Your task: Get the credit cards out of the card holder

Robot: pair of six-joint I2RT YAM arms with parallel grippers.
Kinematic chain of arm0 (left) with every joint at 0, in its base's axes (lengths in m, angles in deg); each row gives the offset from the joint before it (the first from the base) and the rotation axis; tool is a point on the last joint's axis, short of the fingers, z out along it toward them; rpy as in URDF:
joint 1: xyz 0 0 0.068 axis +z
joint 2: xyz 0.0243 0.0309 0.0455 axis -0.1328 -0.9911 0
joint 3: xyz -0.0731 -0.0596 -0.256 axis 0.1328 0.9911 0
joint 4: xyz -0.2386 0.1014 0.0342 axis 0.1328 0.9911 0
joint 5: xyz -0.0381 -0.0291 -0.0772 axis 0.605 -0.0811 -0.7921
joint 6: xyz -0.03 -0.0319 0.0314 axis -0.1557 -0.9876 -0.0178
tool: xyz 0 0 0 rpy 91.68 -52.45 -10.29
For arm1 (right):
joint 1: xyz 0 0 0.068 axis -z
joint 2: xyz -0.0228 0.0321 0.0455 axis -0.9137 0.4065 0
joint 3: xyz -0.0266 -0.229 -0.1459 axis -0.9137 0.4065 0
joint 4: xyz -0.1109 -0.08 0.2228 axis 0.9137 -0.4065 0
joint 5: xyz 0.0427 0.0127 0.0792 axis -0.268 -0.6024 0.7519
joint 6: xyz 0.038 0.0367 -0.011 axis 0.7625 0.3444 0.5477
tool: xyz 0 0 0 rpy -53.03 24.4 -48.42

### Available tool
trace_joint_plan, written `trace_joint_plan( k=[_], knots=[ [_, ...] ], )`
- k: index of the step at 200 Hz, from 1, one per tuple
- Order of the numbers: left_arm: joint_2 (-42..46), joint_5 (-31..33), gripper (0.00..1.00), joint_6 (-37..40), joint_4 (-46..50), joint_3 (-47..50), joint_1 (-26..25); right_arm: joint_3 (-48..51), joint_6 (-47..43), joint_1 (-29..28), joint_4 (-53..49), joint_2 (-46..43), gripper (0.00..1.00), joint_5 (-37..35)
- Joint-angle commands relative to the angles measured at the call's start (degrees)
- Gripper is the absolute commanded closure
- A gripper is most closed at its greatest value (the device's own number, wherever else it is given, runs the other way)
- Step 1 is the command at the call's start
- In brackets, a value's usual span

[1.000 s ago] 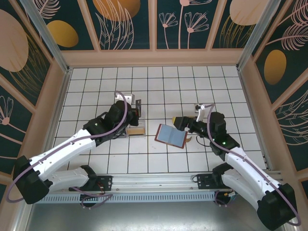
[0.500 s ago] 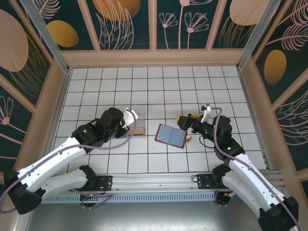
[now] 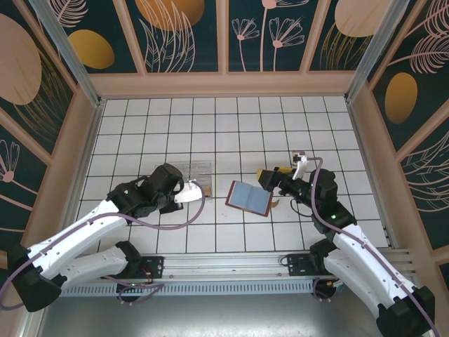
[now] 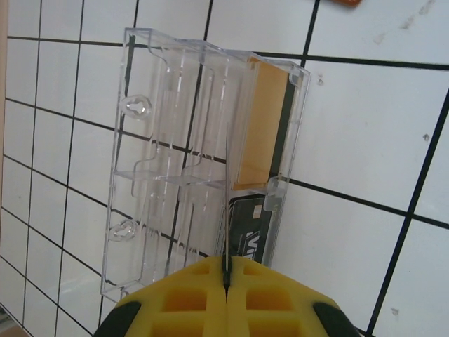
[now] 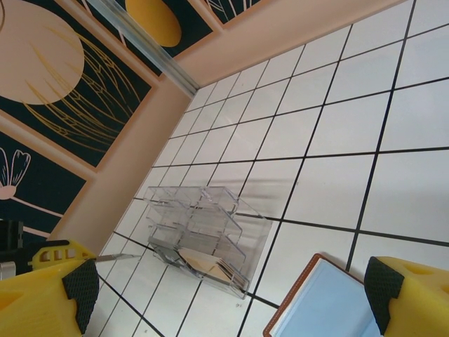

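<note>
Finds a booklet spread open like a book at mid-worktop [image 3: 231,126], blue-grey inside up, brown rim. Against a second ago, sees the left hand [image 4: 226,265] drawn back nearward off the clear box [image 4: 189,161], pressed shut, a thin card visible between. Finds the right hand [image 3: 269,179] gaping wide, empty, just beside the booklet's right edge.

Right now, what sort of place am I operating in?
Probably a staged robot test cell, not a real room: a white gridded tabletop, walled by printed floral panels in an aluminium frame, with a mounting rail along the near edge.
</note>
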Motion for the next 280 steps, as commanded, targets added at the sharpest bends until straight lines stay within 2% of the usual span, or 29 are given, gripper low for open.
trace_joint_plan(
  k=[1, 46, 115, 171, 222, 280],
  knots=[
    [0.9, 0.1, 1.00, 4.3, 2.5, 3.2, 0.1, 0.6, 0.2, -0.2, 0.1, -0.9, 0.01, -1.6],
    [4.7, 2.0, 1.00, 5.2, 1.8, 12.0, 0.2, 0.7, 0.5, 0.0, 0.6, -0.2, 0.01, -2.2],
    [4.0, 7.1, 1.00, 8.6, -10.1, 18.1, 1.2, 1.2, 0.7, -0.1, 0.9, 0.2, 0.01, -1.3],
    [1.4, 5.7, 1.00, 13.0, -14.6, 16.4, 6.8, 1.2, 0.4, 0.0, 1.9, 1.1, 0.01, 2.5],
    [-0.7, 5.0, 1.00, 14.5, -17.7, 16.8, 7.5, 1.4, 0.2, -0.1, 2.0, 1.4, 0.01, 2.6],
    [-1.4, 4.3, 1.00, 14.1, -17.0, 17.9, 7.6, 1.6, 0.1, -0.1, 2.1, 1.6, 0.01, 2.7]
  ],
)
